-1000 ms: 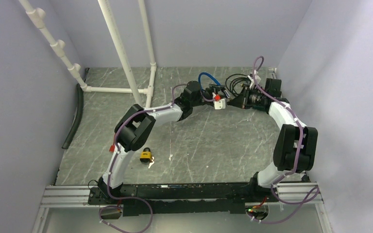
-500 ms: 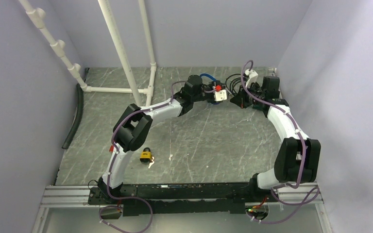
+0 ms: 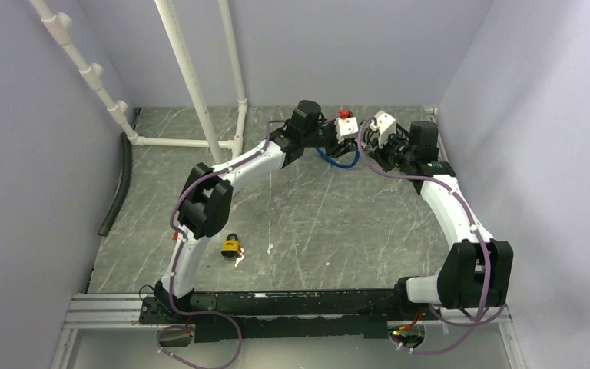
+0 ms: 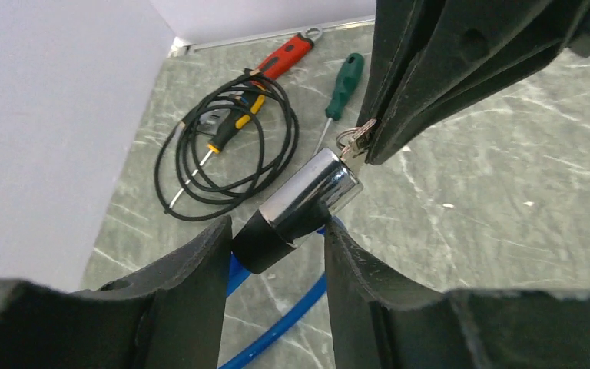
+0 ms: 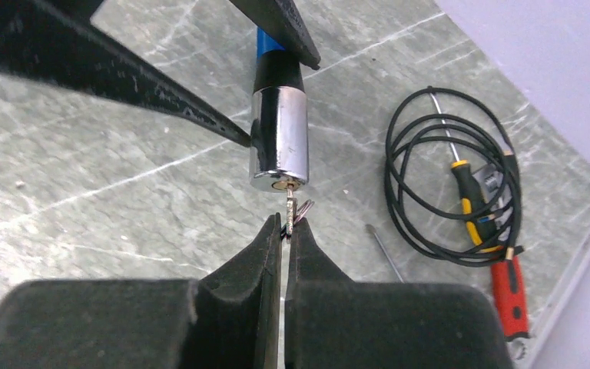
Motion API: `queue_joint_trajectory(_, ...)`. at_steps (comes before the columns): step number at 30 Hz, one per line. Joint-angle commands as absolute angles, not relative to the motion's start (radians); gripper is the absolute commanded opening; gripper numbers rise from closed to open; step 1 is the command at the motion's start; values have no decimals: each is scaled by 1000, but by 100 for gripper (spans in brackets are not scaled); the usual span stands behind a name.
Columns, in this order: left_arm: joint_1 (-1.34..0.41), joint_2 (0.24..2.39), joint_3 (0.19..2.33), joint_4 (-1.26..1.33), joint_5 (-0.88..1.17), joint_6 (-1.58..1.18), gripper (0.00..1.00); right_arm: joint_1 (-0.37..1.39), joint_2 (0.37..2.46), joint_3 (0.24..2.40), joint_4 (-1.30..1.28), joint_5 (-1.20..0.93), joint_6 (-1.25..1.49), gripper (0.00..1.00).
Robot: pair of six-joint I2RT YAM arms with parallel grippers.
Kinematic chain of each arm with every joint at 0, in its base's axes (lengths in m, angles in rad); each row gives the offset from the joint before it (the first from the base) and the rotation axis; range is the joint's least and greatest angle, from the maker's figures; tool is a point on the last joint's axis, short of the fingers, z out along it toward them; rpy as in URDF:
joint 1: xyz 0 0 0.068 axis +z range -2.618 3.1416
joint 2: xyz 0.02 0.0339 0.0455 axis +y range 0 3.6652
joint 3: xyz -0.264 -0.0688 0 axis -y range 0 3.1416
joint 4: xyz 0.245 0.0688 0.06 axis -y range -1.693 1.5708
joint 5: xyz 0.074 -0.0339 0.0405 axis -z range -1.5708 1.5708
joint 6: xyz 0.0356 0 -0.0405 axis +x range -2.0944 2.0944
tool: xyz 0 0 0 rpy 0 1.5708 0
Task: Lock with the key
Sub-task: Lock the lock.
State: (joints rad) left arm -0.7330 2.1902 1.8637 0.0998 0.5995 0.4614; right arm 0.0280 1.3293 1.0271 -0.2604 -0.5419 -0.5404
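The table (image 3: 338, 231) carries little that matters here, since the work is in the air above its far edge, a little right of the middle. The left arm (image 3: 238, 173) and right arm (image 3: 449, 204) reach in from either side so that their grippers face each other. The left gripper (image 4: 276, 231) grasps the cable lock (image 4: 311, 192) by the black collar behind its chrome barrel. This probably keeps the keyhole face clear and braces the barrel against a twist. The lock's blue cable (image 4: 276, 330) hangs down behind the fingers. The barrel's long axis runs along the line between the two grippers, roughly left to right across the table, and its keyhole end points at the right gripper (image 5: 284, 227). That gripper's jaws are clenched flat on the bow of the key (image 5: 290, 209). The blade stands in line with the barrel's axis and its tip is at the keyway; how deep it sits cannot be told. Judging from this, what remains is seating the key and turning it. At the far right corner of the table lie a black coiled cord (image 4: 230, 146), a green screwdriver (image 4: 346, 81) and a red-handled tool (image 4: 284, 58). A yellow padlock (image 3: 232, 247) lies apart, toward the near left.
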Motion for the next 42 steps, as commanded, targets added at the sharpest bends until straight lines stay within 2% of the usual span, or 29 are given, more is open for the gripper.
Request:
queue_joint_trajectory(1, -750, 2190, 1977, 30, 747, 329, 0, 61, 1302, 1006, -267, -546, -698, 0)
queue_joint_trajectory(7, -741, 2249, 2068, -53, 818, 279, 0, 62, 1307, 1002, -332, -556, -764, 0)
queue_joint_trajectory(22, -692, 2446, 2287, -105, 949, 259, 2, 62, 1339, 952, -227, -536, -833, 0)
queue_joint_trajectory(29, -676, 2477, 2244, 50, 857, 358, 34, 13, 1454, 1058, -272, -564, -680, 0)
queue_joint_trajectory(32, -667, 2518, 2275, 107, 822, 336, 41, -10, 1493, 1081, -274, -562, -628, 0)
queue_joint_trajectory(37, -661, 2575, 2307, 215, 753, 315, 60, -71, 1574, 1136, -307, -569, -562, 0)
queue_joint_trajectory(39, -656, 2569, 2284, 266, 748, 317, 74, -85, 1600, 1145, -307, -563, -555, 0)
queue_joint_trajectory(42, -639, 2535, 2211, 328, 765, 306, 84, -102, 1637, 1159, -305, -555, -547, 0)
